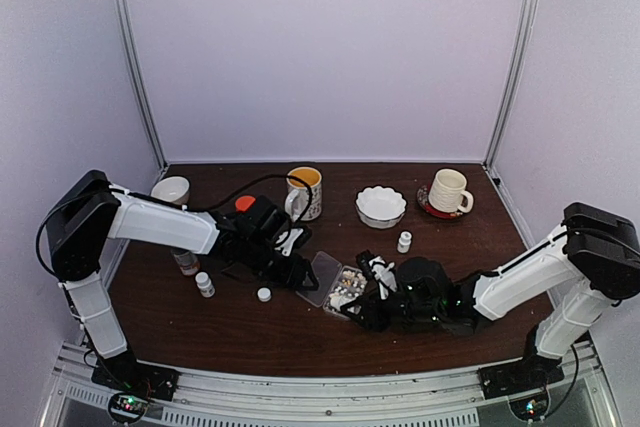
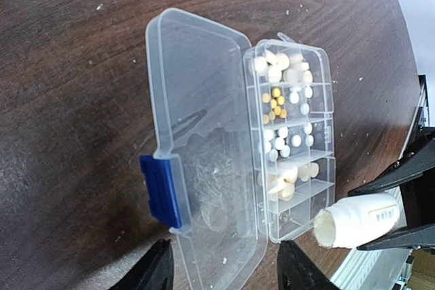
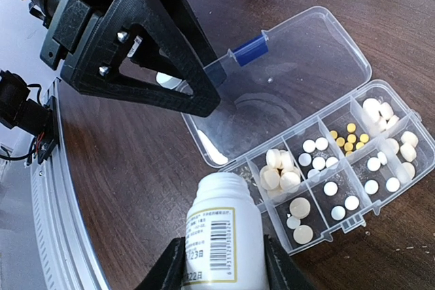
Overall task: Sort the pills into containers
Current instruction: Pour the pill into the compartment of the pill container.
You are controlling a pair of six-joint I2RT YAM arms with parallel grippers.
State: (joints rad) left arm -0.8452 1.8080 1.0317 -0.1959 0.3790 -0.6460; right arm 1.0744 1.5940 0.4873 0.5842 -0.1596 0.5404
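The pills (image 3: pixel 282 171) are tiny, hard, smooth and light. I judge they will roll and bounce, so they are better poured than pinched. White, tan and yellow ones lie in most cells of the box (image 2: pixel 299 216), whose end cell looks bare. The box is thin clear plastic, light and likely slippery on the table (image 2: pixel 68 100). It lies mid-front between the arms with its lid (image 2: pixel 197 113) flat open beside it. A nudge would skid it, so steady it by the lid's end or the blue latch (image 2: pixel 162 191). The left claw (image 2: pixel 228 269) stands partly open astride that lid end; whether it pinches I cannot tell. The right claw (image 3: pixel 223 266) is clamped round a white bottle (image 3: pixel 221 236), stiff and light, tipped mouth-first toward the bare cell.
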